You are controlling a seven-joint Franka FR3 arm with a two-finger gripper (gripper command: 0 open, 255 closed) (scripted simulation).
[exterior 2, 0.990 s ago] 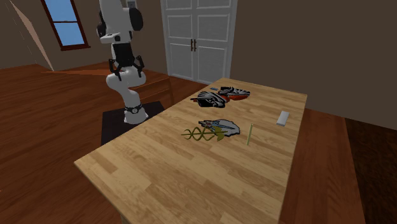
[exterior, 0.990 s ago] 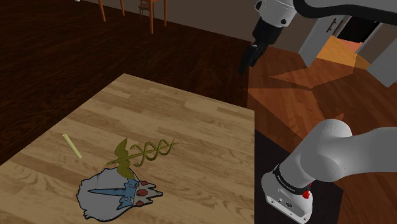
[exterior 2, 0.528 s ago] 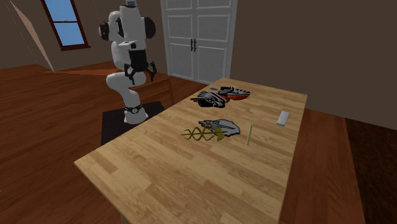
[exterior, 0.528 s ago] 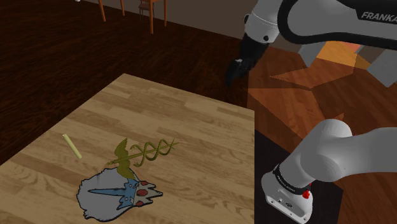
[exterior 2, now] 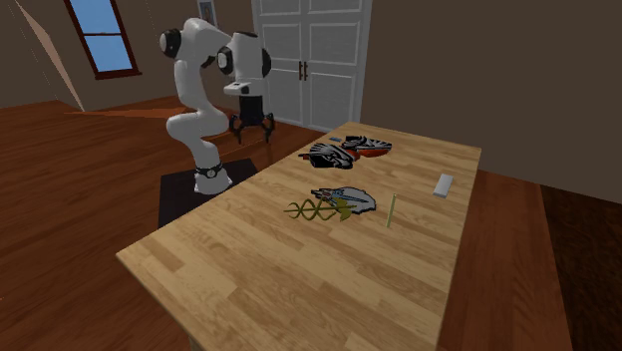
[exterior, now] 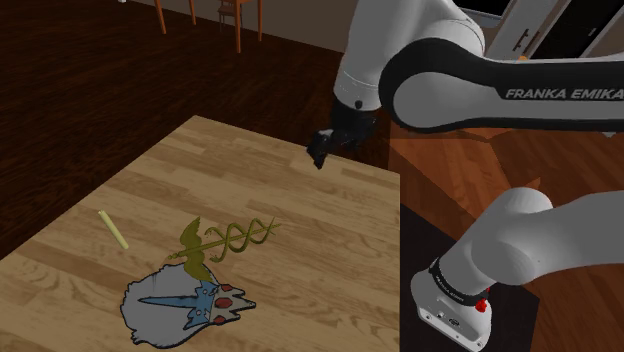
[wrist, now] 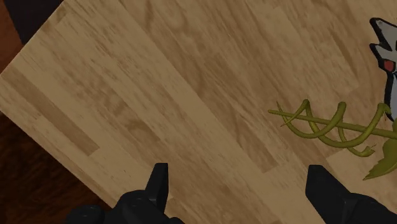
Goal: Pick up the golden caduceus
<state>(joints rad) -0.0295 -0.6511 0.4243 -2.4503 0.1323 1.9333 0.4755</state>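
The table (wrist: 159, 95) is pale matt wood, the floor (exterior 2: 70, 219) darker wood, the caduceus (exterior: 228, 240) dull gold.

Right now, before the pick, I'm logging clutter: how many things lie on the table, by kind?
Golden caduceus: 1
Flat painted cut-outs: 3
Thin yellowish stick: 1
Small pale block: 1
Small grey thing: 1
Total: 7

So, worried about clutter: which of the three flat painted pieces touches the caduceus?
The blue-grey piece, at the caduceus's winged end; the black one and the red one lie apart.
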